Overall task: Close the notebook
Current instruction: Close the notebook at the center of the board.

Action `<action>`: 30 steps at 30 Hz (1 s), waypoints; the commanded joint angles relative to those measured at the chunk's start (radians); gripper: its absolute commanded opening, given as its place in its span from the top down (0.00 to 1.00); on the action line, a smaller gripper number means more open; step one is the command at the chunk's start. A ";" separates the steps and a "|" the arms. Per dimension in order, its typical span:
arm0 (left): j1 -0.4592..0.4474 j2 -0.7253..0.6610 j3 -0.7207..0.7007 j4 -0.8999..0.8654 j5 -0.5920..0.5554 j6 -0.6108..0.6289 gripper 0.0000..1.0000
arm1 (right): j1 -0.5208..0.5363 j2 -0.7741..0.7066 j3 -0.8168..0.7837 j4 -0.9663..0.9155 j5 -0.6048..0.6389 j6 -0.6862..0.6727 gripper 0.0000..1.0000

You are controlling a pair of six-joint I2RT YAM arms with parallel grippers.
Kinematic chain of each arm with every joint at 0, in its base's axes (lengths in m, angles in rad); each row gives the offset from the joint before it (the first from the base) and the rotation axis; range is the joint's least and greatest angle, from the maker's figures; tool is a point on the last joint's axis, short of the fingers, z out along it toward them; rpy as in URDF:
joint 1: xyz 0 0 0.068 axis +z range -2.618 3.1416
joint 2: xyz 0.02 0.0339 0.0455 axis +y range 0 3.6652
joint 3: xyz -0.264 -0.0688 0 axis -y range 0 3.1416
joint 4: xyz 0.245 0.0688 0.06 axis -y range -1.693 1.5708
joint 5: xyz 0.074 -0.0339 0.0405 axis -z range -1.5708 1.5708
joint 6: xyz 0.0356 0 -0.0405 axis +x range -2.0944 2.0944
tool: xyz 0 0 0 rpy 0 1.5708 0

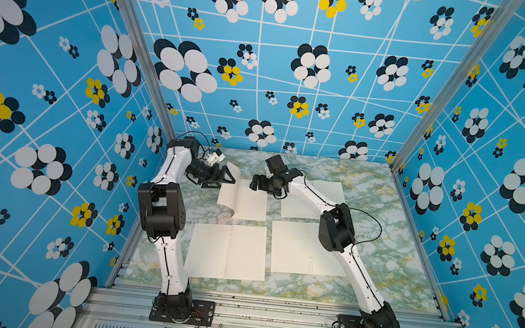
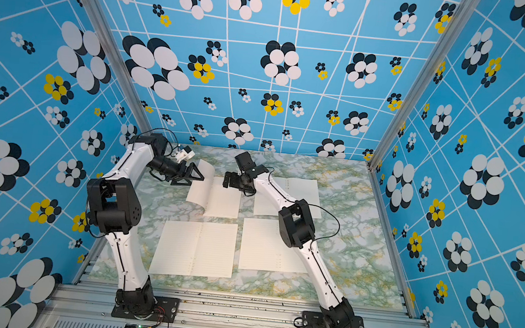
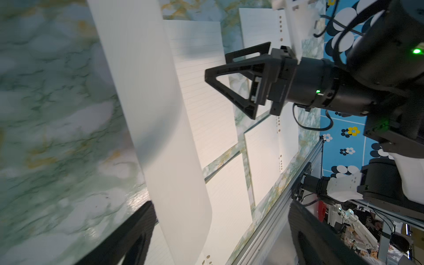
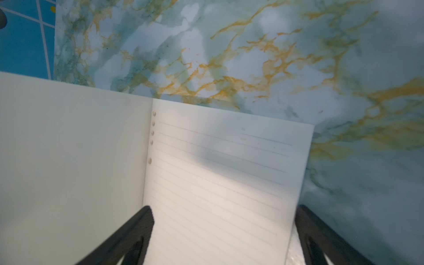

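Your left gripper [image 1: 225,181] [image 2: 192,177] is hanging wide open at the left edge of the notebook [image 1: 247,202] [image 2: 221,200], grasping nothing. The notebook is lying open on the desk [image 1: 394,249]. Its left page [image 1: 232,168] [image 3: 149,91] is curling up beside one finger. Your right gripper [image 1: 257,182] [image 4: 223,207] is hovering over the notebook's right page [image 4: 218,172], spread wide and empty too.
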 commanded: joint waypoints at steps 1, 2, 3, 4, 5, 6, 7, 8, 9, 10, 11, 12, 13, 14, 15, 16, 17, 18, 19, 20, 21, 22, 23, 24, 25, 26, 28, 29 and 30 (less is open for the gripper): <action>-0.068 -0.011 0.018 -0.066 0.048 0.046 0.07 | 0.010 -0.025 -0.032 -0.065 -0.036 -0.016 0.01; -0.089 -0.007 0.019 -0.069 0.046 0.050 0.07 | 0.005 -0.040 -0.039 -0.065 -0.034 -0.019 0.01; -0.103 -0.004 0.020 -0.071 0.052 0.054 0.07 | 0.001 -0.059 -0.049 -0.065 -0.031 -0.024 0.01; -0.116 -0.002 0.022 -0.072 0.057 0.054 0.07 | -0.003 -0.078 -0.062 -0.065 -0.027 -0.028 0.01; -0.130 0.004 0.026 -0.072 0.067 0.052 0.07 | -0.009 -0.101 -0.078 -0.064 -0.023 -0.032 0.01; -0.143 0.009 0.032 -0.075 0.074 0.053 0.07 | -0.015 -0.124 -0.097 -0.062 -0.020 -0.037 0.01; -0.154 0.013 0.037 -0.073 0.075 0.052 0.07 | -0.020 -0.146 -0.115 -0.058 -0.016 -0.039 0.01; -0.166 0.020 0.040 -0.069 0.071 0.048 0.07 | -0.024 -0.170 -0.139 -0.055 -0.011 -0.042 0.01; -0.179 0.027 0.044 -0.064 0.066 0.044 0.07 | -0.027 -0.193 -0.164 -0.048 -0.007 -0.046 0.01; -0.187 0.037 0.046 -0.060 0.061 0.040 0.07 | -0.032 -0.215 -0.185 -0.044 -0.002 -0.049 0.01; -0.196 0.049 0.049 -0.054 0.058 0.036 0.07 | -0.035 -0.238 -0.209 -0.039 0.004 -0.053 0.01; -0.206 0.064 0.053 -0.050 0.055 0.035 0.07 | -0.038 -0.261 -0.235 -0.035 0.011 -0.055 0.01; -0.212 0.077 0.056 -0.046 0.052 0.032 0.07 | -0.041 -0.281 -0.260 -0.028 0.019 -0.057 0.01; -0.219 0.090 0.058 -0.039 0.045 0.028 0.07 | -0.045 -0.304 -0.289 -0.021 0.028 -0.057 0.01; -0.228 0.106 0.058 -0.032 0.040 0.023 0.07 | -0.049 -0.325 -0.318 -0.014 0.035 -0.056 0.01; -0.232 0.120 0.057 -0.024 0.037 0.017 0.07 | -0.053 -0.345 -0.346 -0.006 0.037 -0.054 0.01; -0.237 0.134 0.058 -0.018 0.034 0.013 0.07 | -0.056 -0.367 -0.381 0.010 0.040 -0.052 0.01; -0.242 0.148 0.056 -0.011 0.030 0.007 0.07 | -0.060 -0.387 -0.412 0.025 0.040 -0.049 0.01; -0.246 0.159 0.054 -0.005 0.025 0.004 0.07 | -0.062 -0.403 -0.440 0.036 0.041 -0.048 0.01; -0.252 0.171 0.052 0.001 0.013 -0.001 0.07 | -0.065 -0.418 -0.465 0.046 0.044 -0.046 0.01; -0.259 0.183 0.050 0.008 -0.004 -0.005 0.07 | -0.068 -0.431 -0.488 0.053 0.047 -0.045 0.01; -0.266 0.193 0.048 0.014 -0.019 -0.006 0.07 | -0.071 -0.441 -0.505 0.061 0.047 -0.044 0.01; -0.272 0.202 0.044 0.023 -0.039 -0.007 0.07 | -0.073 -0.449 -0.524 0.070 0.047 -0.043 0.01; -0.277 0.209 0.038 0.034 -0.052 -0.015 0.07 | -0.077 -0.453 -0.536 0.075 0.047 -0.043 0.01; -0.280 0.215 0.035 0.042 -0.064 -0.022 0.07 | -0.077 -0.458 -0.545 0.076 0.048 -0.043 0.01; -0.282 0.224 0.031 0.053 -0.081 -0.033 0.07 | -0.078 -0.462 -0.557 0.078 0.049 -0.043 0.01; -0.281 0.237 0.025 0.071 -0.125 -0.047 0.07 | -0.078 -0.468 -0.576 0.090 0.048 -0.041 0.01; -0.282 0.245 0.022 0.077 -0.151 -0.054 0.07 | -0.078 -0.472 -0.583 0.093 0.046 -0.040 0.01; -0.281 0.250 0.019 0.082 -0.167 -0.057 0.07 | -0.078 -0.472 -0.591 0.096 0.048 -0.038 0.01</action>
